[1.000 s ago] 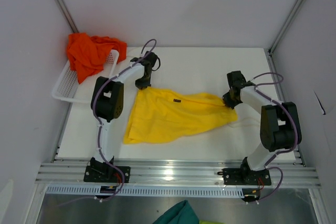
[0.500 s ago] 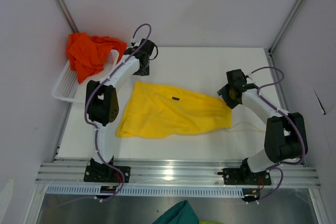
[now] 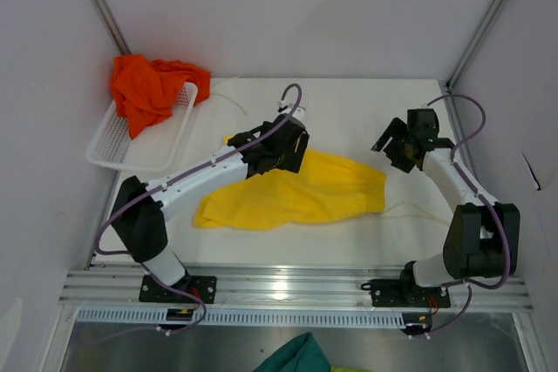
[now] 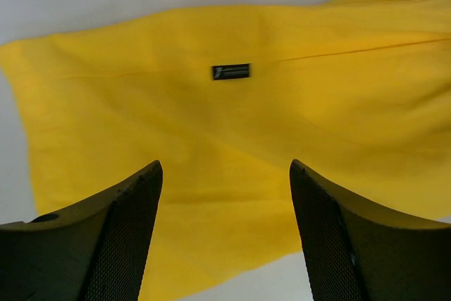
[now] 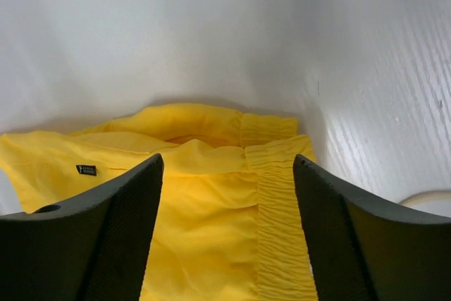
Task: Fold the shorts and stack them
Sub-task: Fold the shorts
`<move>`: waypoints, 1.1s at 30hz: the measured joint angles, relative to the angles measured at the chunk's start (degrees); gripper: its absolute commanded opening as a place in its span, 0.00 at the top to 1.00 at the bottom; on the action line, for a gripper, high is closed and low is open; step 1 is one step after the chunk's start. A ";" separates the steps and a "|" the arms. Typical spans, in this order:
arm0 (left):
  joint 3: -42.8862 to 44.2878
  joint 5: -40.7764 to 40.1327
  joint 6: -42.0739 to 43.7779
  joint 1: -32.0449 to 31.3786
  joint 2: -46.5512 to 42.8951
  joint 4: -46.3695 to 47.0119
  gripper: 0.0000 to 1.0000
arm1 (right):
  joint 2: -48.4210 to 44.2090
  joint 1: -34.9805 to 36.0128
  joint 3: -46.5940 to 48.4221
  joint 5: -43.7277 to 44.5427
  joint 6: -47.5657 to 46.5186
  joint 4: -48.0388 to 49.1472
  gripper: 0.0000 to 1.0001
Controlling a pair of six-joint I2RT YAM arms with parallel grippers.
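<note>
Crumpled orange-red shorts stay heaped over the white lattice basket at far left. The left gripper has swung in over the yellow shorts — jaws now spread, holding nothing. Those shorts lie flat on the middle of the white table: thin smooth fabric, small dark label, gathered waistband. The right gripper has let go too — open, lifted clear.

We see a white slatted plastic basket at the far-left corner of the white bench, close beside the left wall. A ribbed aluminium rail runs along the bench's near edge, and below it, at the bottom of the overhead view, a bunched teal-green cloth pokes in. Pale walls enclose the bench, with grey metal posts slanting up at the back corners.
</note>
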 measured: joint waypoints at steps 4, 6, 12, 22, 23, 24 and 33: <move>-0.44 7.02 0.26 -0.70 0.79 4.61 0.25 | -2.32 -2.54 -3.08 -4.85 -5.16 2.54 0.33; 0.76 9.05 0.24 -0.33 2.67 5.79 0.26 | -2.73 -2.75 -4.66 -6.47 -7.28 3.26 0.33; 7.06 11.17 -0.17 -0.28 13.84 6.51 0.26 | -2.69 -1.70 -7.26 -10.36 -13.51 5.55 0.24; 7.87 13.68 -1.81 6.01 25.97 4.07 0.29 | 3.98 5.86 -5.75 -5.29 -18.34 7.04 0.29; 7.87 13.64 -1.81 6.86 26.21 3.96 0.29 | 5.46 6.88 -5.20 -3.98 -18.53 6.93 0.30; 7.87 13.64 -1.79 7.61 26.34 3.89 0.29 | 6.91 7.72 -4.68 -2.84 -18.71 6.78 0.31; 13.70 14.45 -0.17 10.51 30.10 1.07 0.30 | 10.34 13.00 -3.39 1.42 -19.28 6.49 0.33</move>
